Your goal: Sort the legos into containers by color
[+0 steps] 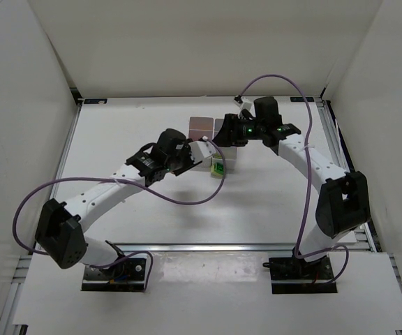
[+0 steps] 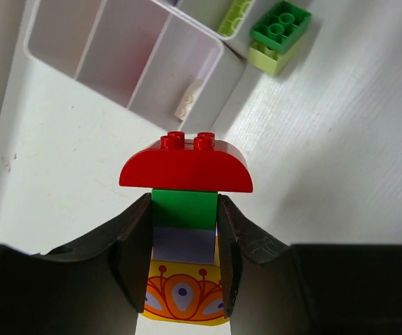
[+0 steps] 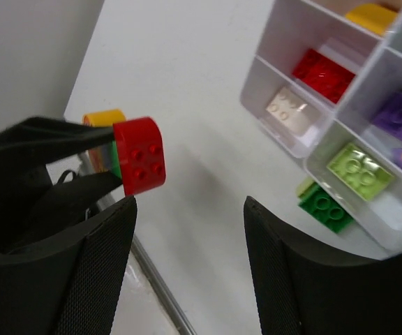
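While the left tool (image 2: 185, 230) clamps a red-topped lego stack (image 2: 185, 171) just left of the containers (image 2: 211, 84), the right tool (image 3: 190, 202) hangs partly open and empty. A green brick (image 2: 280, 26) lies on the desk (image 2: 326, 174) beside them.

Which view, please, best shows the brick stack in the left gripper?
Left wrist: the brick stack is close and centred, red over green. Right wrist shows mainly its red end; top view: too small to tell.
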You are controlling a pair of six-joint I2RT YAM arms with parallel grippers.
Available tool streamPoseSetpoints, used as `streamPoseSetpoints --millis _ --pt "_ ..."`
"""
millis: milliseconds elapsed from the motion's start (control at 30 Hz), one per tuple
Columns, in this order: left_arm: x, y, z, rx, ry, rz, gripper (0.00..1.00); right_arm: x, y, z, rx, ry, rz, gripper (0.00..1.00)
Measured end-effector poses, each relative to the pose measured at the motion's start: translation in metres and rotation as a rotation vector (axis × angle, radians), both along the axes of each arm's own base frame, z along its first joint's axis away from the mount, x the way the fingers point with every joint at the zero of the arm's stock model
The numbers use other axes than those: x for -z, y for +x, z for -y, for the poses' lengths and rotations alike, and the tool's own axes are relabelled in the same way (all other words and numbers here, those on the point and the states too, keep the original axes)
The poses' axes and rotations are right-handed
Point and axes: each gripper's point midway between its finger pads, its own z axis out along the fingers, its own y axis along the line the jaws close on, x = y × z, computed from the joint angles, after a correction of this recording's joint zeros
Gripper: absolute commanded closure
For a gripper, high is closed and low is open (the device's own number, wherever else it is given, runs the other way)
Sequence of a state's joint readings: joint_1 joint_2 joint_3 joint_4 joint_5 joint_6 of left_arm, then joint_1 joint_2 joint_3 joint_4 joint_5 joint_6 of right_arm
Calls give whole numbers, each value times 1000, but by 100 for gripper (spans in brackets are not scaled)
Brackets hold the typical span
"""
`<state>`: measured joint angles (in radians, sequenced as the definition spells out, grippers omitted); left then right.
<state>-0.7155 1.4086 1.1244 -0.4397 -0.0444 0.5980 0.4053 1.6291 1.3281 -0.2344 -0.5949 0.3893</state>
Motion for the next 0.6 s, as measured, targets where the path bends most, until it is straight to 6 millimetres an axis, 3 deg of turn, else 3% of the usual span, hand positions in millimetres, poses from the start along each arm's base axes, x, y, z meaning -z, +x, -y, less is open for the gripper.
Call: streamPoseSetpoints --millis 300,600 --pt "-45 -11 -10 56 -174 38 90 -19 -17 -19 -156 108 38 33" --pt "-51 -25 3 161 -253 -6 90 -33 -25 -27 -235 164 67 33"
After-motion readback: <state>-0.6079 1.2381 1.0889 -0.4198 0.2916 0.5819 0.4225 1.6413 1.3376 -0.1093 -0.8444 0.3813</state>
